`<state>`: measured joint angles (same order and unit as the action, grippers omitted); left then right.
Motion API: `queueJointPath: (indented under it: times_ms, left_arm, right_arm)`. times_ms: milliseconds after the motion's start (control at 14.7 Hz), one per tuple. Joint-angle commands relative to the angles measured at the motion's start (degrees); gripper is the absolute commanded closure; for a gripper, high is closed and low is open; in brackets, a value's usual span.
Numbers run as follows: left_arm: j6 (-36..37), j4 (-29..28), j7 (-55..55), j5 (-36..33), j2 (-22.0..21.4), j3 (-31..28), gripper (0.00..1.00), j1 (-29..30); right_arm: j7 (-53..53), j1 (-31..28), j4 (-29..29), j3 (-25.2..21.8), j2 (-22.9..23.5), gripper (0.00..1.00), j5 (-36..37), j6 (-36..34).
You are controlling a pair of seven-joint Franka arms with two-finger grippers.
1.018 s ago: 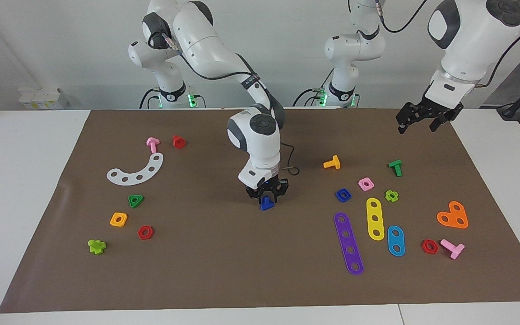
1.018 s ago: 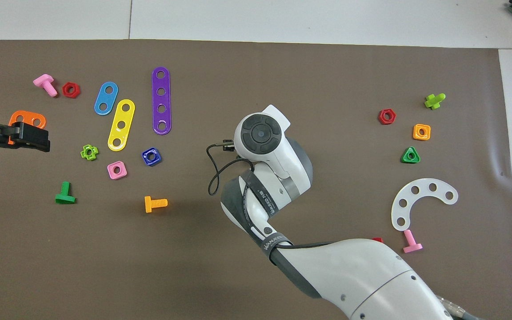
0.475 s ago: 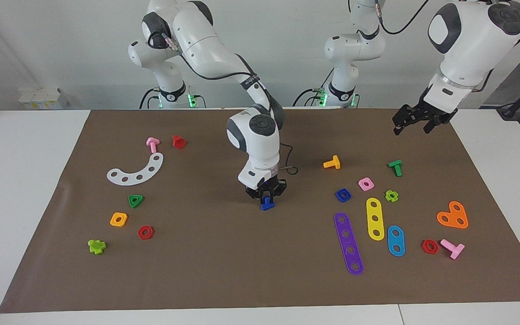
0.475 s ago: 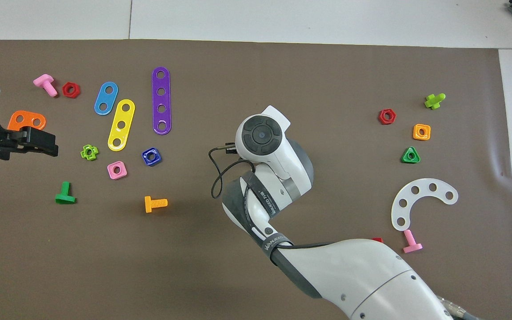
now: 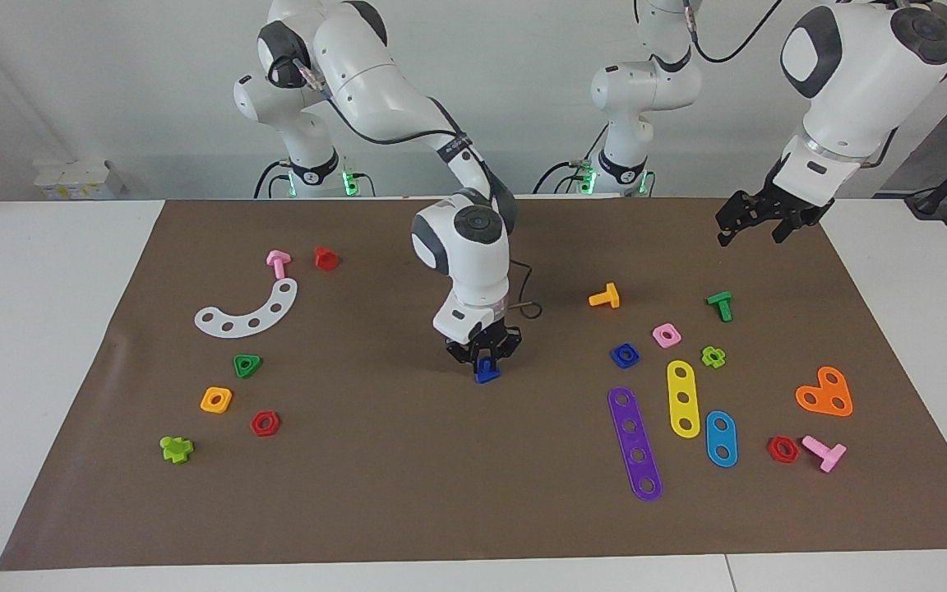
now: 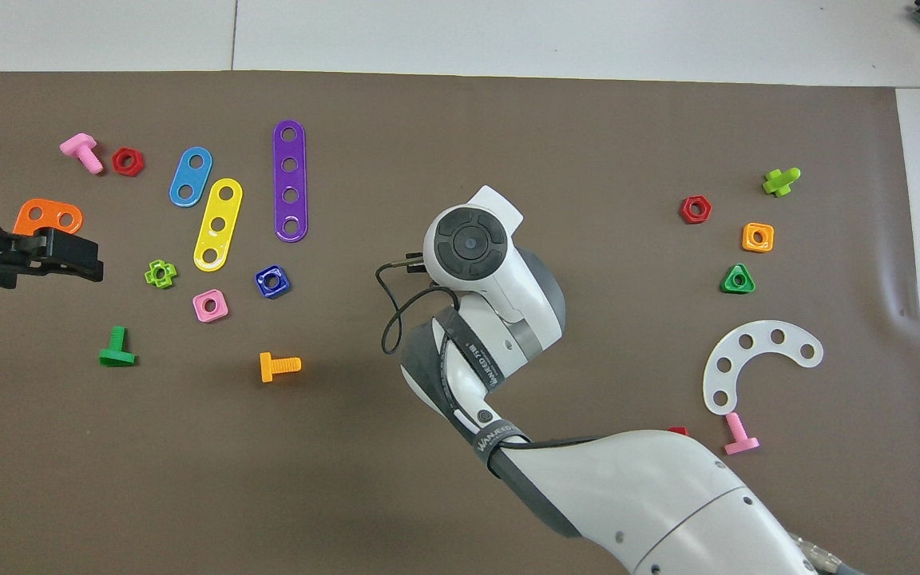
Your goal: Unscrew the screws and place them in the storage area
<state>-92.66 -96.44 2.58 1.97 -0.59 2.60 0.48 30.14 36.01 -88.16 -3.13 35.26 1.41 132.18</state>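
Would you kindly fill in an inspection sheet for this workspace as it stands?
Surface: brown mat on a white table.
Job's things: blue screw in the right claw, over mid-mat; storage area around the white curved strip.
Clutter: purple strip, yellow strip, orange bolt, blue square nut.
Grippers: right claw closing on the screw; left claw waits, raised over the mat's edge.
Cables: black cable at the right wrist.
Surroundings: white wall and a small white box behind the table.

Lighting: bright, even, from overhead. Shadows: you find only soft, faint ones on the brown mat (image 5: 408, 477). Glare: you see mild sheen on the white table (image 5: 21, 329). Focus: sharp in both views.
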Motion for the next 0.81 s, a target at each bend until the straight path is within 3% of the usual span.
queueJointPath:
  times_ms: [0,339,543,747]
  left_arm:
    - [-0.68,-1.91,0.41,-2.14,-1.43,-0.14,0.00,-0.48]
    - [-1.30,-1.91,0.14,-2.06,-1.43,-0.05,0.00,-0.13]
    - [-1.21,-1.91,-0.30,-2.06,-1.43,0.03,0.00,0.22]
    - [-1.30,-1.82,-0.30,-2.06,-1.43,-0.05,0.00,0.31]
  right_arm:
    - [-0.88,-0.33,-1.13,0.14,-0.90,1.00,0.88,1.33]
    - [-0.87,-1.03,-0.70,-0.30,-2.46,1.00,0.70,-0.59]
    - [-1.66,-6.11,-2.09,-0.30,-11.15,1.00,0.70,-7.96]
    - [-10.77,-15.23,-9.28,-0.21,-20.55,1.00,0.01,-10.18]
